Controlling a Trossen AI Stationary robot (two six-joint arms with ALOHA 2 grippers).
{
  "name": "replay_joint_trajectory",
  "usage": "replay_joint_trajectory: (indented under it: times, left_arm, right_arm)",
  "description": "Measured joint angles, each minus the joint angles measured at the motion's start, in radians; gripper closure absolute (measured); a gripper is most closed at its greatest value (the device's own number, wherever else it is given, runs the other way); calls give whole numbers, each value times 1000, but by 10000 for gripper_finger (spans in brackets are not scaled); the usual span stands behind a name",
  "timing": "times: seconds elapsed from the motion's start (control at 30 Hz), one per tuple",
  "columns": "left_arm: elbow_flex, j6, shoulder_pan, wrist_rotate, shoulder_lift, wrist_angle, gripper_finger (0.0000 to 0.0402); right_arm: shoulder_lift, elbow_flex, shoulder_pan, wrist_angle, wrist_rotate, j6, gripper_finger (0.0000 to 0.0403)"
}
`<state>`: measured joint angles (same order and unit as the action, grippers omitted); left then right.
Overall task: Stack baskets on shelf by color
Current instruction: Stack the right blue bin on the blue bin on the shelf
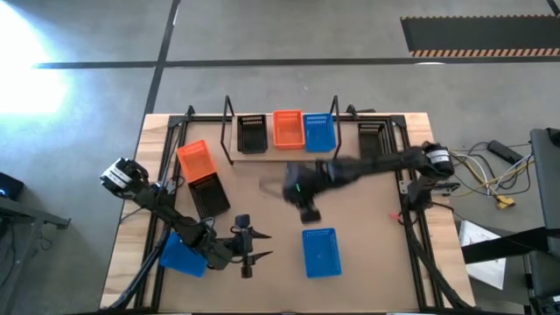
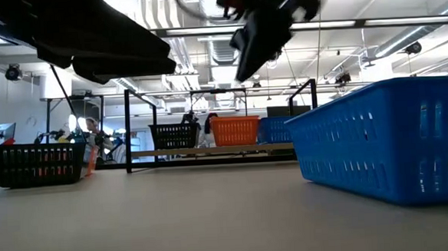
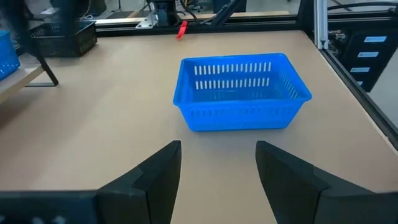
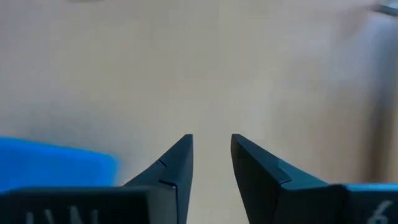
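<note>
The shelf (image 1: pixel 262 150) at the table's far side carries a black basket (image 1: pixel 253 133), an orange basket (image 1: pixel 288 129) and a blue basket (image 1: pixel 319 133) side by side. A lone blue basket (image 1: pixel 321 252) rests on its base near the table's near edge, also seen in the left wrist view (image 3: pixel 242 93). My left gripper (image 1: pixel 249 245) is open and low, just left of that basket, fingers pointing at it (image 3: pixel 217 149). My right gripper (image 1: pixel 308 210) moves fast, partly open, above the table between the shelf and this basket (image 4: pixel 211 143); the basket's blue edge (image 4: pixel 56 165) shows beside its fingers.
Left of the shelf sit an orange basket (image 1: pixel 195 160) and a black basket (image 1: pixel 210 194). Another blue basket (image 1: pixel 182 255) lies under my left arm. A black basket (image 1: pixel 372 140) stands right of the shelf. Bare tabletop (image 1: pixel 367 219) lies to the right of centre.
</note>
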<state>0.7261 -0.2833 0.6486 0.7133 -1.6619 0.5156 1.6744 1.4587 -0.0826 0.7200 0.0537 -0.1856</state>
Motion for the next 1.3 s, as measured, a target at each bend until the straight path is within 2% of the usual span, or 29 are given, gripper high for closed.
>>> replay_joint_trajectory:
  times: [0.07,0.27,0.5,0.67,0.83,0.97,1.13,1.3]
  left_arm:
    - [0,0,0,2,0,1,210]
    - [0,1,0,26,0,0,210]
    - [-1,8,-1,26,0,1,210]
    - [-1,9,-1,26,0,0,210]
    - [-1,9,-4,26,0,0,210]
    - [-3,10,-5,26,0,0,210]
    - [-8,8,-6,26,0,0,210]
    - [-7,4,-6,26,-4,0,210]
  right_arm:
    - [-20,-29,-88,-2,-15,59,312]
    - [-46,-100,-352,-12,-174,286,336]
    - [-35,-157,-563,-21,-187,570,345]
    - [-30,-158,-600,-57,-241,710,309]
    - [-11,-157,-606,-138,-239,699,254]
    - [32,-157,-607,-138,-231,698,229]
    - [71,-157,-607,-139,-230,699,232]
    - [84,-157,-607,-132,-229,699,272]
